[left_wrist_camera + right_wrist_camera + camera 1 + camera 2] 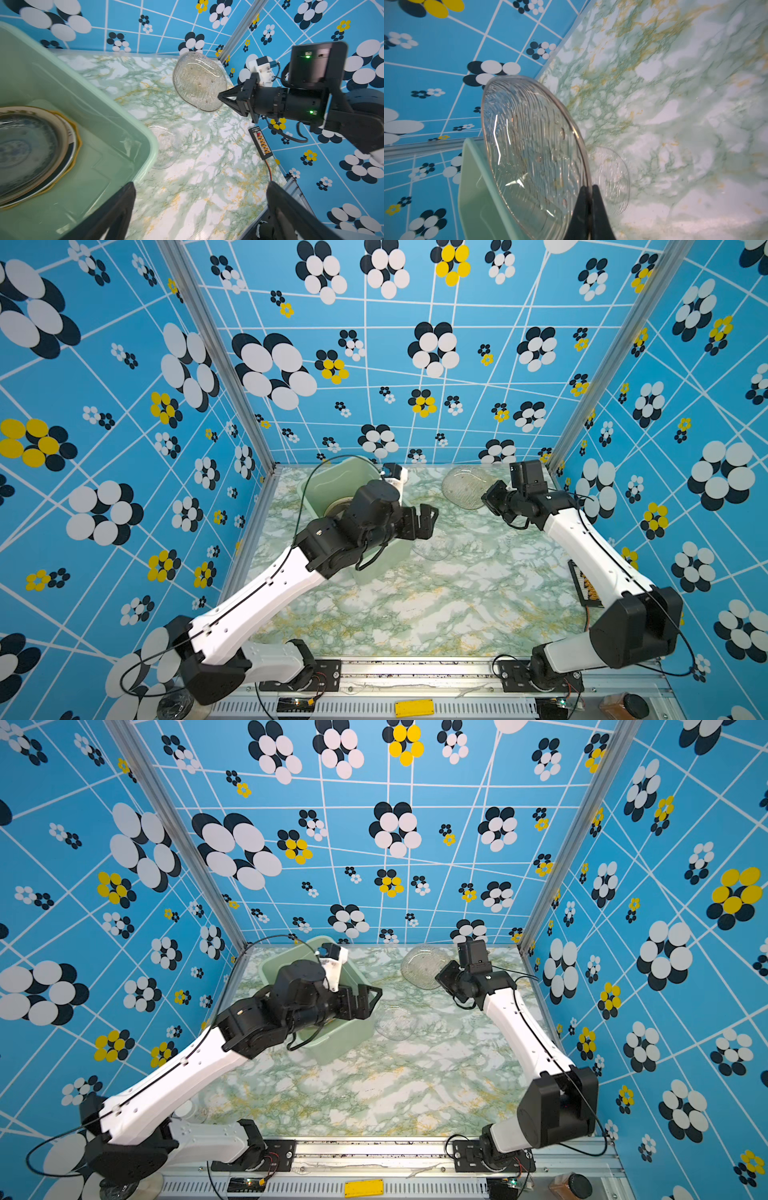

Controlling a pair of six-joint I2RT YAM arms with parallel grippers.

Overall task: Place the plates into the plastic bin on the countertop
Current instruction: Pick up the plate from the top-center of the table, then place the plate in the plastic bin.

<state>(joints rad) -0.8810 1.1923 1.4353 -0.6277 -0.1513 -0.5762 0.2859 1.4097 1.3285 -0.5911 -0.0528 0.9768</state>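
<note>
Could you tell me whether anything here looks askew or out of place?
The large clear glass plate stands tilted, pinched at its rim by the right gripper. A smaller clear plate lies flat on the countertop beside the plastic bin, not in it. A black connector strip lies at the countertop's edge.

No text is legible in any view. Small black rectangular board with orange connectors [260, 143], lying on the white green-veined marbled surface [207, 187] by the side wall: short line of white print at one end, too small to read. Yellow rectangular plate [414, 707] on the front rail: markings cannot be made out.
</note>
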